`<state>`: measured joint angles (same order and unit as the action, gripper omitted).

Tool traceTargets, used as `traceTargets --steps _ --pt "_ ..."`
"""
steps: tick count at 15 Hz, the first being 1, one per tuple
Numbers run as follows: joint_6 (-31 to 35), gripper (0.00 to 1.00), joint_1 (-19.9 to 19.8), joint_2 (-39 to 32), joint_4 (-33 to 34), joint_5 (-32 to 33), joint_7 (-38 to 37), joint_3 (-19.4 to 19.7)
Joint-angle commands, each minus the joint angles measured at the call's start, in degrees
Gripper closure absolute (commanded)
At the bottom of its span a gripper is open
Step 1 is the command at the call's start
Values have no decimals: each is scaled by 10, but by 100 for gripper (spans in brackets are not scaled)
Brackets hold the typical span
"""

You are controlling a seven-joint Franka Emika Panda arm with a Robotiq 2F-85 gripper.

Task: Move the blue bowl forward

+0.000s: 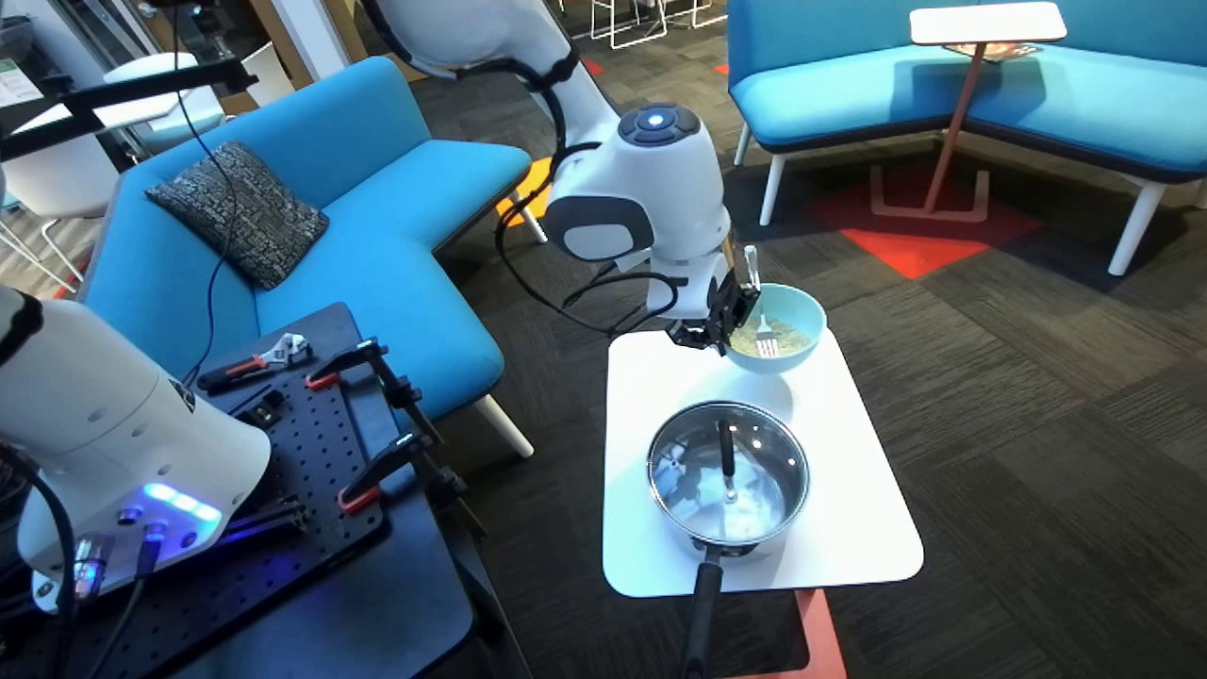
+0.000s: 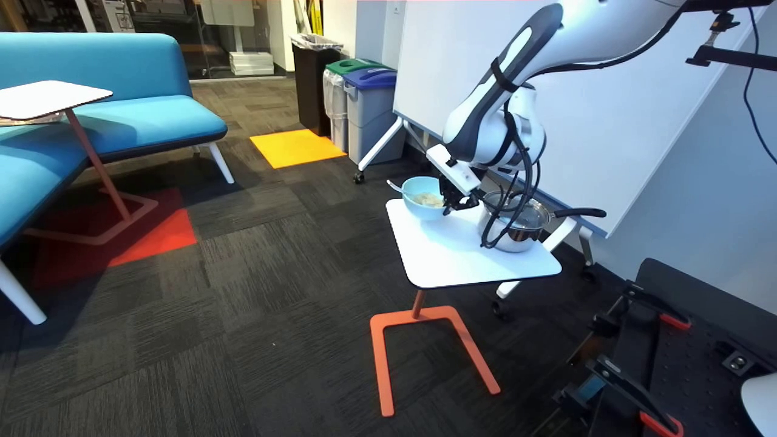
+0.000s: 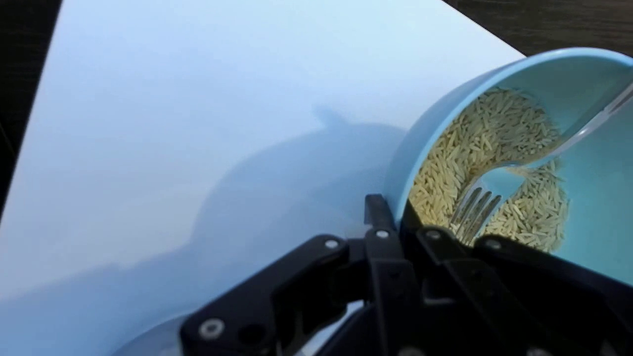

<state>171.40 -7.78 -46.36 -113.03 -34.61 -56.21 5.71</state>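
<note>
The blue bowl (image 1: 800, 304) is pale blue-green and holds rice and a fork (image 1: 767, 341). It is at the far end of the white table, and also shows in an exterior view (image 2: 419, 210) and the wrist view (image 3: 601, 207). My gripper (image 3: 393, 212) is shut on the bowl's near rim, one finger outside the wall and one inside. The gripper also shows in both exterior views (image 1: 734, 325) (image 2: 450, 203). The bowl looks about level. Whether its base touches the table I cannot tell. The fork lies in the rice, its handle rising over the rim.
A silver pot with a glass lid (image 1: 698, 490) stands on the white table (image 1: 853, 519) near the gripper, its dark handle past the table edge. The pot also shows in an exterior view (image 2: 515, 241). The bowl is close to the table's far edge. A blue sofa (image 1: 396, 255) stands beside.
</note>
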Motion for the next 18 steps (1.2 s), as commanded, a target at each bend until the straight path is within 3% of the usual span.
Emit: traceTargets --steps 1,7,13,14,15,18 --pt "-34 98 16 -37 65 6 -39 27" --pt "-66 98 5 -72 119 11 -45 21" --pt "-64 98 7 -82 127 12 -44 25" --pt "-64 69 7 -82 126 13 -43 26" --pt "-62 68 7 -82 124 13 -42 26" --pt "-57 46 9 -73 112 15 -38 28"
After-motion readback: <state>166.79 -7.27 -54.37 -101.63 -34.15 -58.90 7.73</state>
